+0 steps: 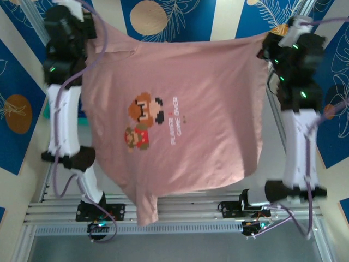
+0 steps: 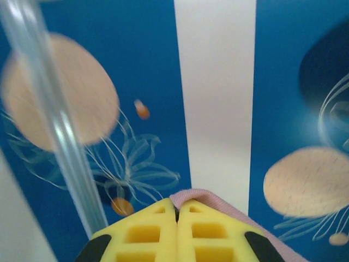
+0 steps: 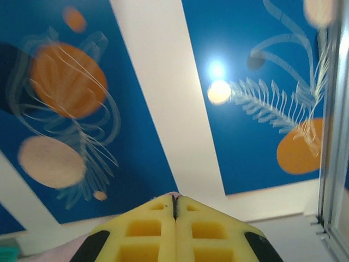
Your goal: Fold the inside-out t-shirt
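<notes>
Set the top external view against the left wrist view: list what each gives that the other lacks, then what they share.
Top external: the whole pink t-shirt hanging spread between the two raised arms, its pixel-character print facing the camera, and the right gripper holding the far corner.
Left wrist: a close look at the left gripper, its yellow pads shut on a fold of pink hem, and a pale blurred bar beside it.
Shared: the t-shirt, the left gripper's hold on it, and the blue-and-white patterned surface behind.
</notes>
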You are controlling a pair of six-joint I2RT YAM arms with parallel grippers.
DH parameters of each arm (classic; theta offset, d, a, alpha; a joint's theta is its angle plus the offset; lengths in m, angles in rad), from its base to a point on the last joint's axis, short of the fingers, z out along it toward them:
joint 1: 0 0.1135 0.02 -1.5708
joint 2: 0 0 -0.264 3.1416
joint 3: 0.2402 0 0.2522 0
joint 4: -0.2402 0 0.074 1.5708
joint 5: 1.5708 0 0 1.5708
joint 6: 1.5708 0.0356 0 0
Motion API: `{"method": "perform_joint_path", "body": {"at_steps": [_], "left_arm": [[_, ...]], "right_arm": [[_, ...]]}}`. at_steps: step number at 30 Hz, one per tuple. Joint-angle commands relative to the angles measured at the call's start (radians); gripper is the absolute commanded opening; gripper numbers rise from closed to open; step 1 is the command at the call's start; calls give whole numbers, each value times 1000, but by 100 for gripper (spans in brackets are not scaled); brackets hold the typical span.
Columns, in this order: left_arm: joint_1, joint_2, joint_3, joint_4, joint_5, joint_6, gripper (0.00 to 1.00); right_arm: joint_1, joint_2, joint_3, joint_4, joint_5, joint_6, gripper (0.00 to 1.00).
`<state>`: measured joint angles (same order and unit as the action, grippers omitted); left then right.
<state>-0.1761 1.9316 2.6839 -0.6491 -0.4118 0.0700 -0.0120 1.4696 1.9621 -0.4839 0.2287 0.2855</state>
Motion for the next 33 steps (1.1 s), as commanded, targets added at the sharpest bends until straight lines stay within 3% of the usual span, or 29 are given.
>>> {"method": "perform_joint_path", "body": {"at_steps": [1,2,4,8,11,13,15,18,21,25,28,33], "left_arm": [[50,190,58,67,148,-100,0],[53,264,80,89,176,-113,0],[55,418,132,152,240,-145,27],[62,584,178,203,314,-218,75],[75,584,172,84,366,-289,88],[82,543,127,-31,408,-329,91],[81,460,3,-94,429,-359,91],[80,239,-396,-9,490,-398,91],[78,1,-823,154,569,-478,91],[74,-238,-1238,288,666,-559,89],[62,-394,-1458,300,667,-580,89],[24,-592,-1665,262,622,-576,89]], "right_arm": [[12,242,31,105,54,-22,0],[12,334,74,115,58,-22,4],[9,555,239,68,64,-12,25],[0,931,715,-206,25,24,39],[22,1011,851,-404,2,16,42],[52,936,688,-460,-14,21,42],[91,772,346,-367,-41,22,42],[140,530,-109,-198,-128,68,44],[178,373,-401,-154,-260,132,45],[251,247,-633,-223,-242,155,45],[264,168,-766,-317,-167,195,45],[253,74,-942,-360,-105,270,47]]}}
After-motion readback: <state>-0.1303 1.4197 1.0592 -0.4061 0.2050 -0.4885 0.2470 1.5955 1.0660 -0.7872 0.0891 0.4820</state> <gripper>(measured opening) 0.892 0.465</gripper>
